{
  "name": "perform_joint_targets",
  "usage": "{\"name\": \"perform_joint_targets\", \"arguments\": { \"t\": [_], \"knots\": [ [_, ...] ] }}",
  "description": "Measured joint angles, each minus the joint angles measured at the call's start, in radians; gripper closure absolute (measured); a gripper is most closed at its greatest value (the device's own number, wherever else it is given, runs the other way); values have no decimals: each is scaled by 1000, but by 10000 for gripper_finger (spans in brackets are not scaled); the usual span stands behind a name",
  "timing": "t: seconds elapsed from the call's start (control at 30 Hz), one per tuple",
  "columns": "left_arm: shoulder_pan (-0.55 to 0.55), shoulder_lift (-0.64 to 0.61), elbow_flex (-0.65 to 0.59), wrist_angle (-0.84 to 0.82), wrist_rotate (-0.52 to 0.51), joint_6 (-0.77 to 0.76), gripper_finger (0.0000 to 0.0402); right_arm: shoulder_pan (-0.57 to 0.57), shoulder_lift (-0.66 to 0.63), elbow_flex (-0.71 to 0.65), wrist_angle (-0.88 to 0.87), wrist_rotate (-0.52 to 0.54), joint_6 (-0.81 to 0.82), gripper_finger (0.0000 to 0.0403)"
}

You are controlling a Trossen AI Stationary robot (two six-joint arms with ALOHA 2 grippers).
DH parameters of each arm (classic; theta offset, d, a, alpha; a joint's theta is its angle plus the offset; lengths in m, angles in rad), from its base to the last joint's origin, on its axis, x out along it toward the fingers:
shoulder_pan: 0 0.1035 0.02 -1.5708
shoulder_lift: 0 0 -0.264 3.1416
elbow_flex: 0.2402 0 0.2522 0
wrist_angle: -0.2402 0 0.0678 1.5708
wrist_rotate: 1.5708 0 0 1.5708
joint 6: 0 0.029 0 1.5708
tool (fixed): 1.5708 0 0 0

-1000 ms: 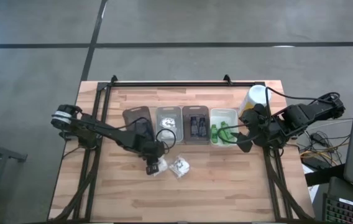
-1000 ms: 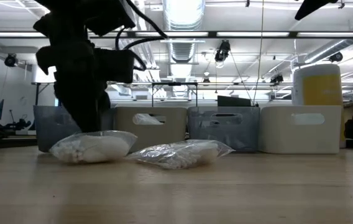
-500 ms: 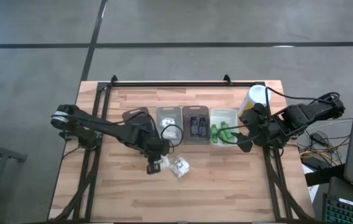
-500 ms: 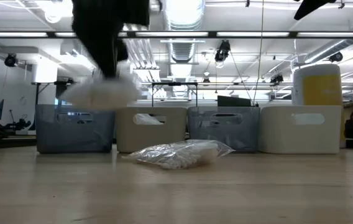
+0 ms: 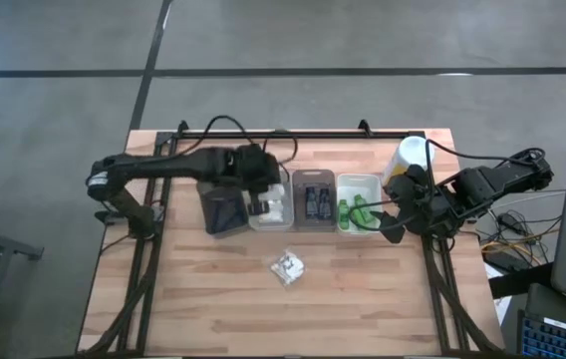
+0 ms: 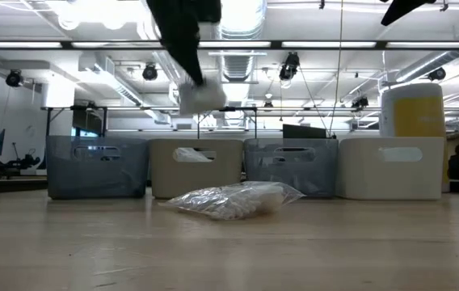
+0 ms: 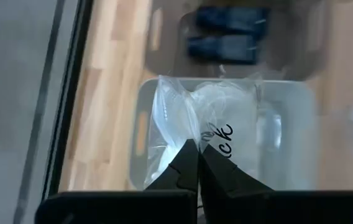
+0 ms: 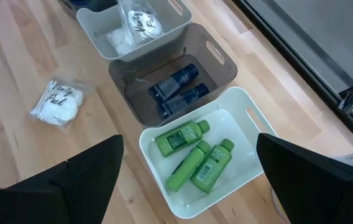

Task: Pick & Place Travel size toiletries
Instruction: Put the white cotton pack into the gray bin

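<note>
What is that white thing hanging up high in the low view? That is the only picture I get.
Observer: A clear wrapped bundle of white pieces, pinched in the shut left gripper.
Operator: Which box is it over?
Observer: From above, the beige tray, second from the left; another bundle lies inside.
Operator: What is in the white box on the right?
Observer: The white tray holds three green bottles; the right gripper waits open beside it.
</note>
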Motion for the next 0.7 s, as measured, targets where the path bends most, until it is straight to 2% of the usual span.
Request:
{"name": "perform_joint_targets", "arguments": {
  "t": [0.13, 0.33, 0.6, 0.7],
  "knots": [
    [69, 9, -82, 104, 88, 57, 400, 0, 0, 0, 1, 0, 8, 39],
    [49, 44, -173, 166, 165, 114, 399, 0, 0, 0, 2, 0, 34, 39],
    [3, 65, -248, 217, 162, 112, 395, 0, 0, 0, 5, -1, 37, 39],
    [-6, 65, -251, 237, 162, 77, 370, 0, 0, 0, 5, -1, 37, 39]
  ]
}}
